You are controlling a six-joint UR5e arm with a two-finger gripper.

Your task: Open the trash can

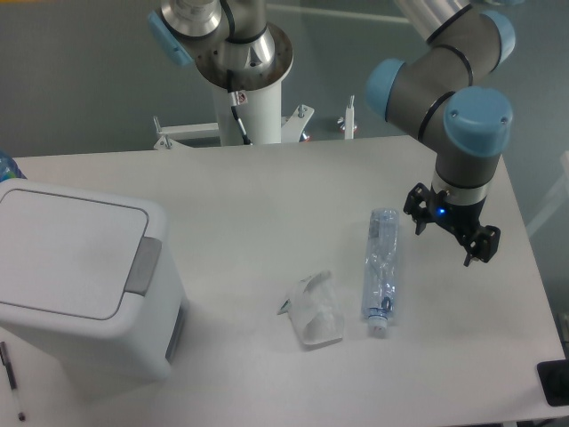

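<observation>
At the far left of the white table (267, 205), a large boxy white plastic trash can with rounded corners (84, 289) stands with its flat white lid (67, 253) down and flush. A grey push-latch strip (142, 265) sits on the rim along the lid's right edge, facing the rest of the table. A thin dark pen-like object (12, 380) lies at the bin's lower left, near the frame edge; what it is cannot be made out clearly.

Near the table's middle, toward the front, a crumpled piece of clear plastic wrapping (314, 311) rests on the surface. Just beside it on the right, apart from it, lies 1 flattened clear plastic bottle with a white cap (380, 272), its length running front to back and the cap end nearest the camera.

Further right, the grey and pale-blue jointed robot arm (449, 89) reaches down from the top of the frame. Its black two-finger gripper (452, 233) hangs above the table to the right of the bottle, well apart from the trash can, a small blue light glowing on its body. The fingers are spread wide and hold nothing. At the back centre stands the arm's white mounting column (249, 98) behind the table edge.
</observation>
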